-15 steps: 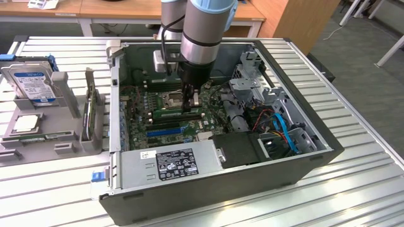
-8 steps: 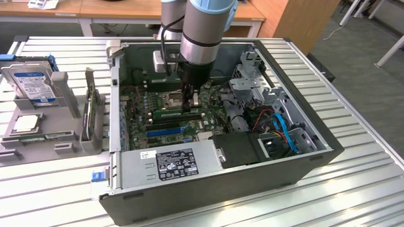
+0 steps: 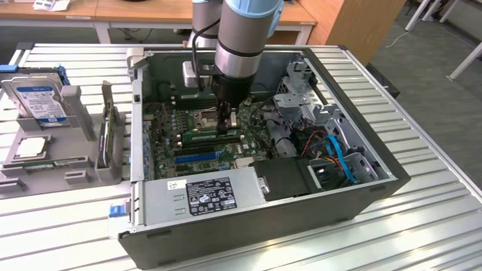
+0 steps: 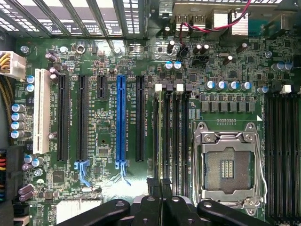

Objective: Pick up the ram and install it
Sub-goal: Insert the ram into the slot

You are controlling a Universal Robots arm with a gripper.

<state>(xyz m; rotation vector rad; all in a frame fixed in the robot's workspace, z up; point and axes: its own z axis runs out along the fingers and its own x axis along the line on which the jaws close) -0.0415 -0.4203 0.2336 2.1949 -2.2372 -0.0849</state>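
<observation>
Gripper (image 3: 227, 124) pinched narrow on the ram (image 3: 205, 136), a long thin green stick, level over the memory slots (image 4: 171, 132).

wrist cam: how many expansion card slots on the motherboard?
6, side by side: white plastic slot, two long black slots, short black slot, long blue slot, long black slot beside the black memory slots. The tool may hide more.

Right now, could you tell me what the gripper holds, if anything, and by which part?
The gripper is shut on the ram, apparently pinching its upper long edge, just above the motherboard.
</observation>
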